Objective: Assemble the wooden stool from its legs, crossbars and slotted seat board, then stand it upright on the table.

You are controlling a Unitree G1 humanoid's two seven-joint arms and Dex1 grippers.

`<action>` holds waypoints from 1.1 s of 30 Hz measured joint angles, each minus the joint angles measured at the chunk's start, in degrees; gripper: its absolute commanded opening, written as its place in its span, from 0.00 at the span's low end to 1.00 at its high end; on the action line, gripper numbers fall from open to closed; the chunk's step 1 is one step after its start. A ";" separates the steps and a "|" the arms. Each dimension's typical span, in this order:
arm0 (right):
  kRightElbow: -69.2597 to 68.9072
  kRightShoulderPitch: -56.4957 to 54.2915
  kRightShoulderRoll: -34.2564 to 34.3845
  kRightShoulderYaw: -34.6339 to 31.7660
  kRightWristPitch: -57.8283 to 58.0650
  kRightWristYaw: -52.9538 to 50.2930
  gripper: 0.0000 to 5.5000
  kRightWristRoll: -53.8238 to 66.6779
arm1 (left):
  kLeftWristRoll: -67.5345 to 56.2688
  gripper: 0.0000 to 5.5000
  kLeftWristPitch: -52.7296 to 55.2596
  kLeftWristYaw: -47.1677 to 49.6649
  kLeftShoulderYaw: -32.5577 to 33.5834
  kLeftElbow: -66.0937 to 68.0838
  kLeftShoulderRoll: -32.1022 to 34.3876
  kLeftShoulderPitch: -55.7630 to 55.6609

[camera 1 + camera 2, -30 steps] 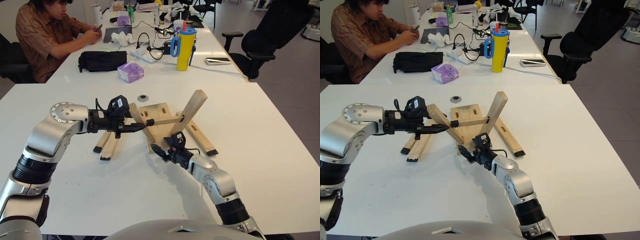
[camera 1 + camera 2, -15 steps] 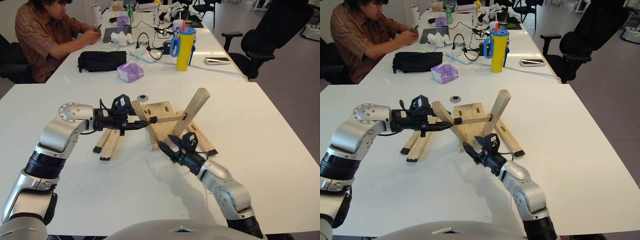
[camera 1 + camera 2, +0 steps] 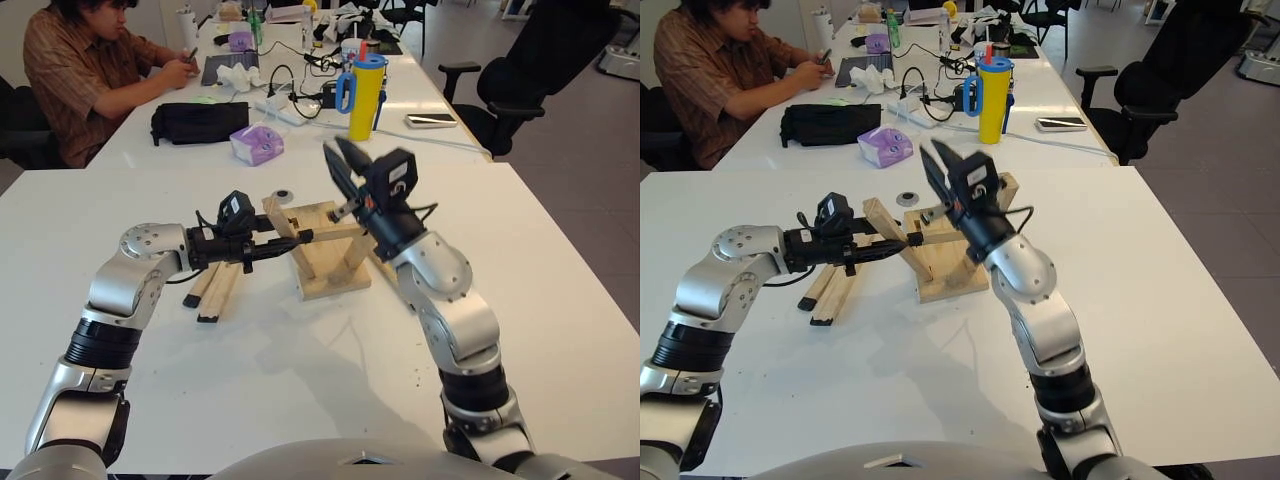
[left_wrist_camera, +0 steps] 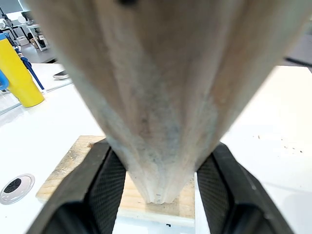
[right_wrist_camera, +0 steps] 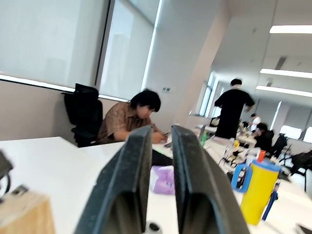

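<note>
Jaws of the left gripper (image 3: 282, 244) are clamped on a tilted wooden leg (image 3: 274, 218), one pad on each side face, as the left wrist view shows. The left arm reaches in low from the left, level with the worktop (image 3: 250, 350). A crossbar (image 3: 330, 234) runs rightward from the held leg toward a second leg (image 3: 356, 252), which leans up from the seat board (image 3: 322, 275) and is largely hidden behind the right arm. The seat board lies flat on the worktop near its middle, below the leg-and-crossbar frame. Whether the held leg sits in a slot of the board cannot be told.

The right gripper (image 5: 162, 136) is raised above the far side of the assembly, pointing up and away. Its jaws stand slightly parted, with a narrow gap and nothing between them.

Two loose wooden pieces (image 3: 213, 290) lie side by side on the worktop, left of the seat board, under the left arm. A yellow tumbler (image 3: 365, 95) stands on the farther table.
</note>
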 measured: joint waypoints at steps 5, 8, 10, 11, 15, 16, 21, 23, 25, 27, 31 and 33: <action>18.81 5.96 -0.60 6.26 -0.65 -0.42 0.04 -5.31 | -0.30 0.37 -1.91 0.36 0.48 -0.42 -0.86 0.04; 21.94 5.27 -0.65 7.11 -2.89 -1.04 0.04 -7.40 | -0.10 0.37 -2.04 0.49 0.14 0.66 -1.51 -0.10; 22.68 4.93 -1.30 7.83 -4.06 -0.97 0.04 -9.06 | -0.03 0.37 -2.29 0.50 0.13 1.14 -1.72 -0.08; 23.08 4.58 -1.79 8.16 -4.63 -0.85 0.04 -9.50 | 0.02 0.37 -2.71 0.53 0.20 1.48 -1.92 -0.06; 24.18 4.30 -2.02 7.82 -6.00 -0.28 0.04 -9.03 | -0.22 0.37 -3.49 0.49 0.58 3.28 -3.13 0.08; 24.19 5.18 -1.72 6.54 -7.17 0.58 0.04 -6.99 | -0.29 0.37 -3.80 0.39 0.72 3.77 -3.89 0.12; 13.56 19.70 -5.40 3.92 -12.69 8.86 0.04 1.70 | 0.20 0.37 -5.25 -2.33 0.34 7.69 -4.16 -2.46; 12.67 25.89 -10.31 1.78 -18.83 9.88 0.04 -0.30 | 1.58 0.37 -6.15 -4.51 -0.19 10.95 -3.70 -5.04; 15.69 30.08 -13.59 1.19 -22.50 11.21 0.04 -1.55 | 2.35 0.37 -6.62 -6.91 -0.75 13.93 -3.03 -7.73; 20.39 30.96 -12.16 1.13 -21.89 12.14 0.04 -0.09 | 3.63 0.37 -7.07 -9.54 -1.22 16.67 -2.52 -10.51; 25.13 23.12 -5.43 1.59 -18.29 12.05 0.04 2.32 | 4.54 0.37 -8.13 -12.64 -2.18 19.11 -2.05 -12.81; 27.38 19.43 -1.98 1.83 -15.92 11.72 0.04 2.72 | 4.83 0.37 -9.10 -14.35 -2.65 20.68 -2.06 -14.03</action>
